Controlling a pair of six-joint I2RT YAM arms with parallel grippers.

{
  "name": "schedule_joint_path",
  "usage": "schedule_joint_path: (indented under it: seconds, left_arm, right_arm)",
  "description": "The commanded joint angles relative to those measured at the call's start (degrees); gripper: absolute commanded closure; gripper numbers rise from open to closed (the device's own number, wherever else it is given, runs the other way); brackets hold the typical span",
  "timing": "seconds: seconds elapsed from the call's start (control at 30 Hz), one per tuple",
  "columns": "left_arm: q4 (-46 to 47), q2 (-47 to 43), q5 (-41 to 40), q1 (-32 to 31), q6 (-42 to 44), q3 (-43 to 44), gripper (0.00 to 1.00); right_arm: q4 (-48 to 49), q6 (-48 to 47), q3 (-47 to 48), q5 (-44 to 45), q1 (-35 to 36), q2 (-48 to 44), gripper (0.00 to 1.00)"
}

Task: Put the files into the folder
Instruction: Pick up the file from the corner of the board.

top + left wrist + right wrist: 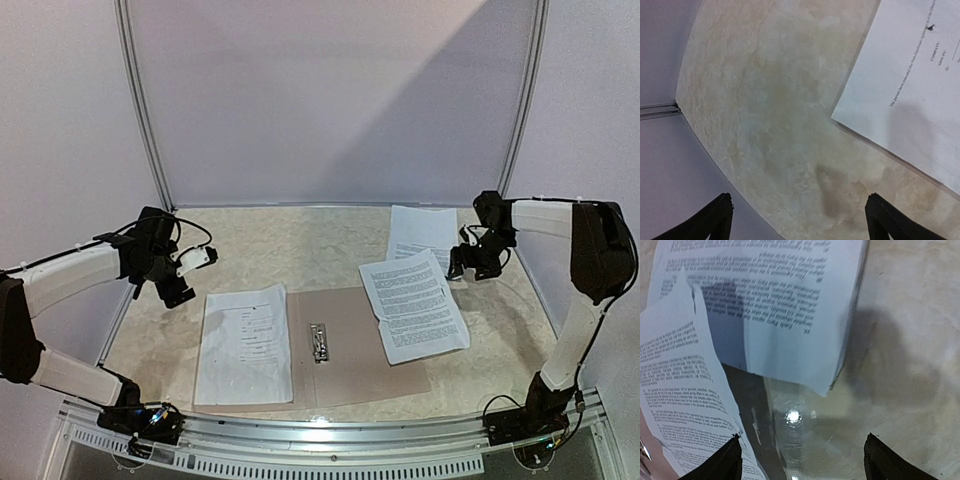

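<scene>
1. Your tan cardboard folder [350, 365] lies open, centre: a printed sheet [245, 345] on its left leaf, a second sheet [415, 305] skewed over the right.
2. Third sheet [422, 232], far right.
3. Left gripper [800, 212], right gripper [802, 452]: wide, empty.

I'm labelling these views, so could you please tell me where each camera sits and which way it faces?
Top: fixed above and behind, looking down on the table, folder and three sheets; left arm and right arm show.
Left wrist: on the left arm, facing down at the left sheet and table; left claw tips show.
Right wrist: on the right arm, facing down at the middle sheet and far sheet; right claw tips show.
Shared: top and left wrist both show the left sheet.
</scene>
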Motion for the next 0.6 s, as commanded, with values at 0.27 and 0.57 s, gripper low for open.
schedule_joint_path:
  seconds: [0.27, 0.57]
  left_arm:
    - [-2.3, -1.1, -1.0, -0.5, -1.9, -2.2, 0.06]
    - [-2.8, -2.8, -0.9, -0.7, -2.4, -2.7, 0.06]
  right_arm:
    - [3.6, -3.1, -4.3, -18.6, -1.1, 5.7, 0.47]
    - [1.5, -2.5, -0.8, -28.8, -1.1, 7.4, 1.00]
